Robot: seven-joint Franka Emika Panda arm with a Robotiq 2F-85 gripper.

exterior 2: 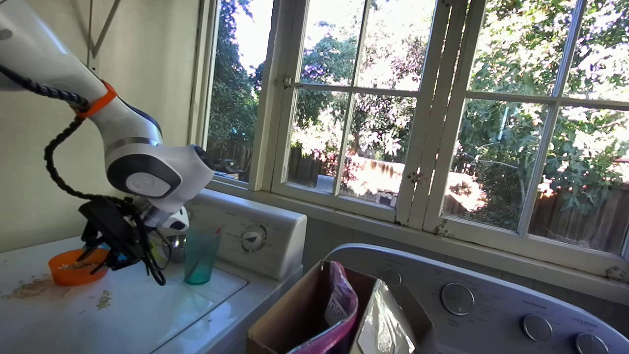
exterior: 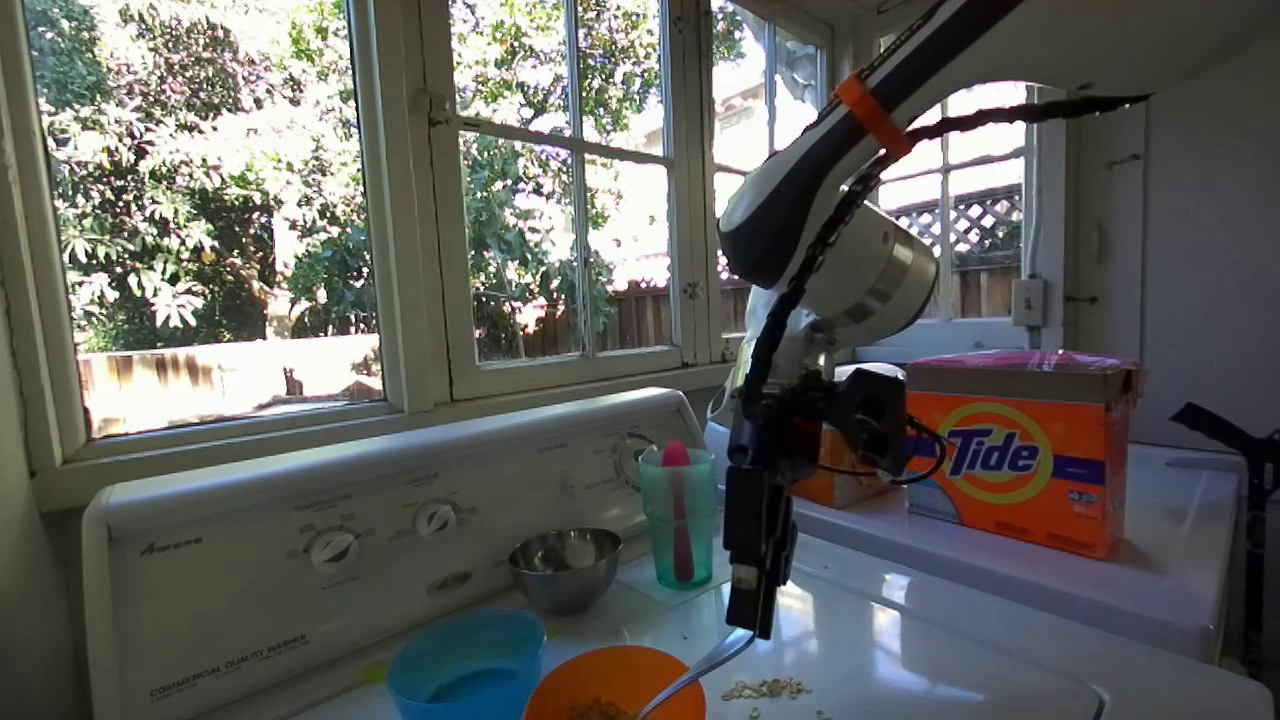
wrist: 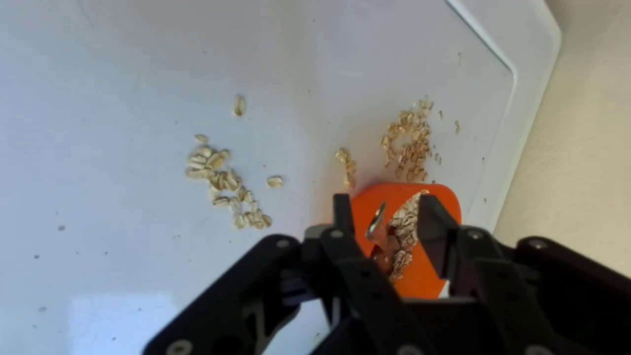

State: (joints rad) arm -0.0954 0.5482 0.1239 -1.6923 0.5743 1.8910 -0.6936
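My gripper (wrist: pixel 386 204) stands open in the wrist view, its fingers well apart above an orange bowl (wrist: pixel 418 278) that holds oat flakes (wrist: pixel 405 217). A metal spoon (wrist: pixel 376 220) rests in this bowl, its shiny handle end showing between the fingers, nearer the left one. In an exterior view the spoon (exterior: pixel 705 665) leans up out of the orange bowl (exterior: pixel 630 665), and its handle end lies right at the fingertips of the gripper (exterior: pixel 750 625); whether they touch I cannot tell. The bowl (exterior 2: pixel 78 278) also shows in an exterior view, partly behind the gripper.
Loose oats (wrist: pixel 409 140) lie scattered on the white washer top. Beside the orange bowl is a blue bowl (exterior: pixel 465 665). Behind are a steel bowl (exterior: pixel 565 582) and a green cup (exterior: pixel 650 525) holding a pink utensil (exterior: pixel 677 500). A Tide box (exterior: pixel 1010 480) stands on the neighbouring machine.
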